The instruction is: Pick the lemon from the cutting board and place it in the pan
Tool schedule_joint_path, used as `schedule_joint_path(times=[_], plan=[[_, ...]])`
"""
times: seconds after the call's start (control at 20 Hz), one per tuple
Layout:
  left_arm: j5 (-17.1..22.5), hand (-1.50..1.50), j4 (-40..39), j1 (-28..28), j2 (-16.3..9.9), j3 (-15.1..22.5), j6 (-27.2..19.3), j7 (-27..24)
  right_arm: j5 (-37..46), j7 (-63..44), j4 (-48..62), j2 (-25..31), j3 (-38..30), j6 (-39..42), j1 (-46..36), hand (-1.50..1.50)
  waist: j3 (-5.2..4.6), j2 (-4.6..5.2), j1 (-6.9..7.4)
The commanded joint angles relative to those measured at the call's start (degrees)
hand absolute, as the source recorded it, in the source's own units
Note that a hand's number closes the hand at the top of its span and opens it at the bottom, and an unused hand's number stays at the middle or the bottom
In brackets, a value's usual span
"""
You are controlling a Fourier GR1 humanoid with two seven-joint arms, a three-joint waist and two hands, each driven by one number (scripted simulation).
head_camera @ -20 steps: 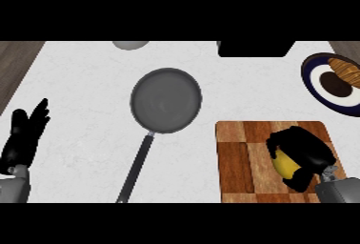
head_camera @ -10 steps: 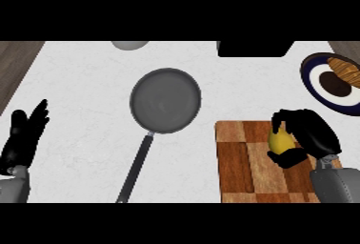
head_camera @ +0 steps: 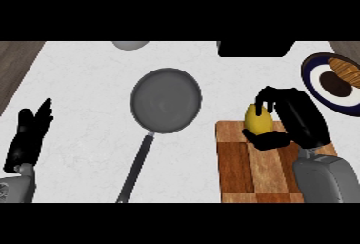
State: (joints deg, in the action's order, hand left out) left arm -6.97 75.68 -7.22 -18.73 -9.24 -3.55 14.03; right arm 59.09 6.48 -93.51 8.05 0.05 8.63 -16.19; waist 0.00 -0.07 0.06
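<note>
No text, label, brand, number or sign could be read on anything in the head view.

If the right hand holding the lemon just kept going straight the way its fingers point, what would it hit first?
The right hand, curled round the lemon, points up and left. That line leads over bare counter, probably passing above the pan; height is unclear.

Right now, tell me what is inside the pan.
Nothing shows inside the pan: its grey bottom is bare. The lemon is apart from it, over the cutting board's far edge, with the right hand curled round it and covering part of it.
</note>
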Motion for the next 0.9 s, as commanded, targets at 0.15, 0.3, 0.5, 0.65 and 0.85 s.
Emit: schedule_joint_path(times=[0.15,0.3,0.5,0.65,0.85], plan=[[0.7,0.0,2.7,2.5,-0.1,-0.4,2.2,0.2,-2.5,-8.4,4.6,-6.5,0.0,2.9,-12.0,1.5,0.0,0.07,0.53],[-0.2,0.0,-0.6,-1.7,0.0,-0.4,1.4,0.3,-4.1,-13.5,17.0,-7.9,4.7,-6.6,-17.9,1.5,0.0,0.34,1.1],[-0.5,0.0,0.3,0.8,0.0,-0.5,1.7,-0.8,-11.2,-14.0,24.9,-8.0,3.5,-8.6,-25.2,1.5,0.01,0.29,1.32],[-2.4,0.0,1.5,-1.6,2.0,1.8,0.2,2.7,-14.0,-15.0,36.7,-8.0,8.6,-18.4,-29.3,1.5,0.03,0.45,1.93],[-2.7,0.0,-4.0,-4.7,2.2,1.0,-0.3,-0.8,-18.8,-14.0,50.5,-8.0,10.3,-24.4,-36.2,1.5,0.0,0.95,2.68]])
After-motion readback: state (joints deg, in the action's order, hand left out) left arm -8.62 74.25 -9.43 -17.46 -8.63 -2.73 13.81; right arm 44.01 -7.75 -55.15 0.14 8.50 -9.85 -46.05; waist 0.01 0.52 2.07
